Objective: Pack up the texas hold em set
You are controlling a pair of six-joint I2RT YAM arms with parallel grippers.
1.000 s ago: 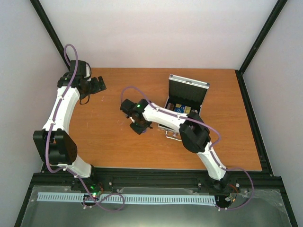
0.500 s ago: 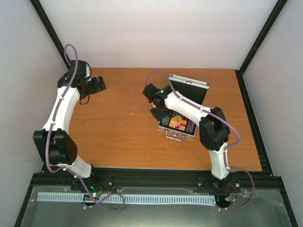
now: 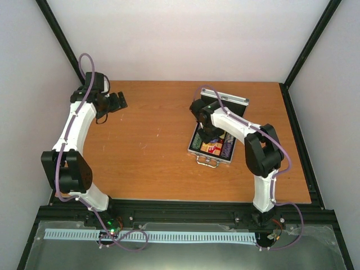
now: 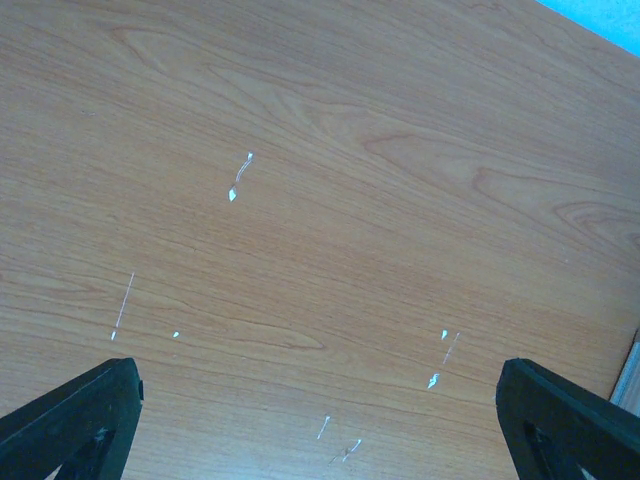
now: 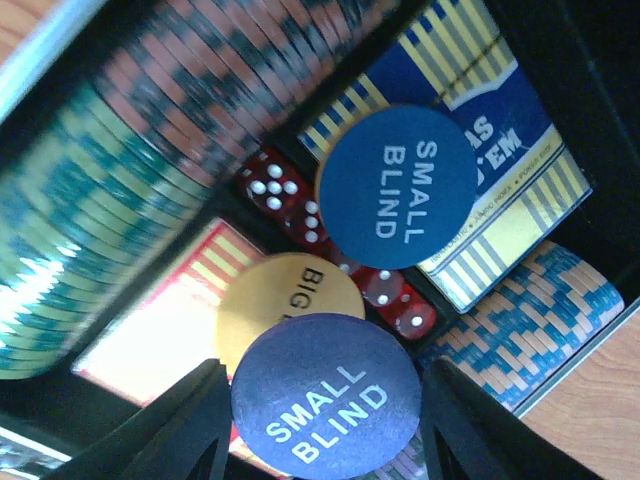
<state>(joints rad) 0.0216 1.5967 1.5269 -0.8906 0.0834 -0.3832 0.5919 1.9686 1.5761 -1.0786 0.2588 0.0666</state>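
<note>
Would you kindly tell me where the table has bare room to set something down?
Bare table runs from the left hand to the case, plus a strip right of it. The case is crowded; the right hand holds a Small Blind disc over it.

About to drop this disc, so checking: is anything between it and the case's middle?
No lid blocks it: it stands open. But under the held disc lie a yellow disc, another blue disc and dice, so it would likely land on them.

Wood-grain table [image 3: 146, 163] w/ pale walls [image 3: 185, 39] (black frame posts [image 3: 56, 34]).
</note>
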